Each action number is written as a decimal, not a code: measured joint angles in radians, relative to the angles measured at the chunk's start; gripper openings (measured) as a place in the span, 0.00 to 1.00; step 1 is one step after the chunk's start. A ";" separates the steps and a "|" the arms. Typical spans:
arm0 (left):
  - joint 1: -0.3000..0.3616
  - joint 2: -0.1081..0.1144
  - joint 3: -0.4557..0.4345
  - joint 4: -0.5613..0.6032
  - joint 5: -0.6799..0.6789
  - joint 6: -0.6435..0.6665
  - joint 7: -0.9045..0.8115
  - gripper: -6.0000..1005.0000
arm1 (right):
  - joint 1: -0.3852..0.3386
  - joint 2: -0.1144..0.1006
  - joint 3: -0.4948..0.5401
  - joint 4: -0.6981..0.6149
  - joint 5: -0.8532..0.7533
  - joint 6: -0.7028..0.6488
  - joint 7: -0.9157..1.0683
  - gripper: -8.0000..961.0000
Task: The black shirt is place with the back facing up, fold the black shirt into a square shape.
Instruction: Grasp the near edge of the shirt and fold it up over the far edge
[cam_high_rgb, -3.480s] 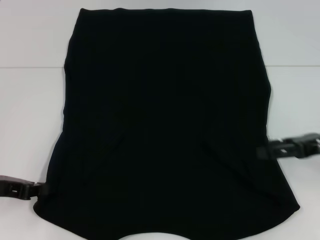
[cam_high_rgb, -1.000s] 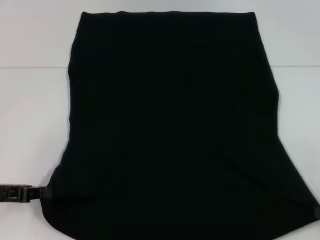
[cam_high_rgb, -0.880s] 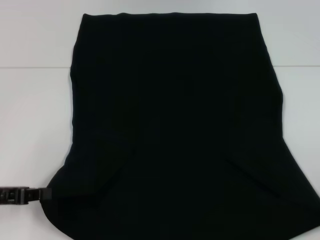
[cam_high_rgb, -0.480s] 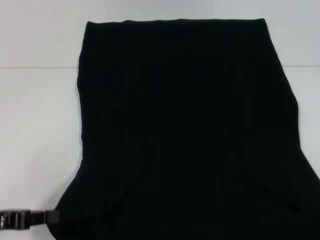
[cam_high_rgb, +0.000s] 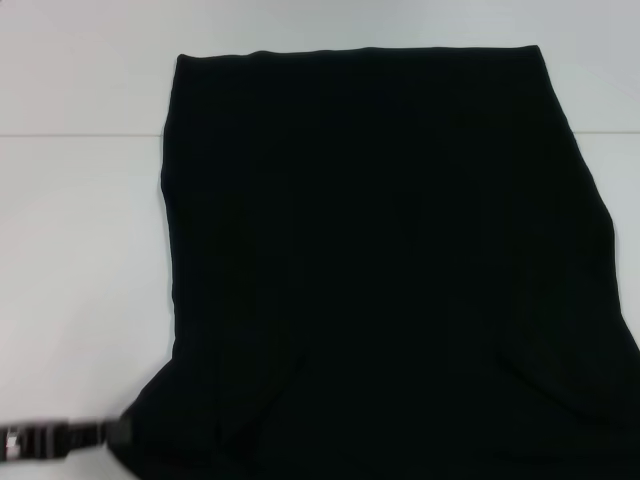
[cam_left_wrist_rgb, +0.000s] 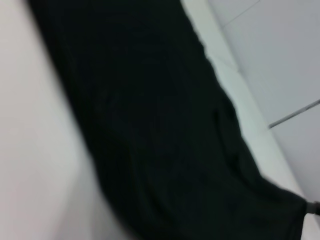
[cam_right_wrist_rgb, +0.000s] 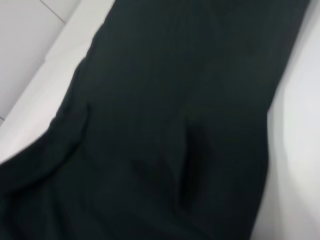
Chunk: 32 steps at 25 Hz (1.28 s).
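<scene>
shirt: we see the shirt (cam_high_rgb: 385, 260) flat on the tabletop (cam_high_rgb: 80, 250)
left tool: left tool (cam_high_rgb: 118, 434) at near corner, grip unclear
right tool: unseen
step: we judge crosswise fold
next: lift shoulder end evenly

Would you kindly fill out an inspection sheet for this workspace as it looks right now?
Surface: white table, a thin seam line across its far part.
Job's things: black shirt spread over the table, plain side up, near corners flaring outward.
Clutter: nothing seen.
Grippers: left gripper at the shirt's near left corner; right gripper out of the head view.
Cables: nothing seen.
Surroundings: pale tiled floor beside the table.
</scene>
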 joint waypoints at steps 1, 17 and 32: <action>-0.012 0.004 -0.001 -0.013 -0.011 -0.007 0.001 0.01 | 0.013 0.003 0.013 0.000 0.001 0.004 -0.006 0.07; -0.357 0.127 -0.001 -0.350 -0.184 -0.523 -0.005 0.02 | 0.337 0.040 0.128 0.013 0.004 0.323 0.084 0.09; -0.555 0.125 0.015 -0.502 -0.270 -1.059 0.156 0.06 | 0.639 0.055 -0.048 0.173 0.007 0.944 0.169 0.11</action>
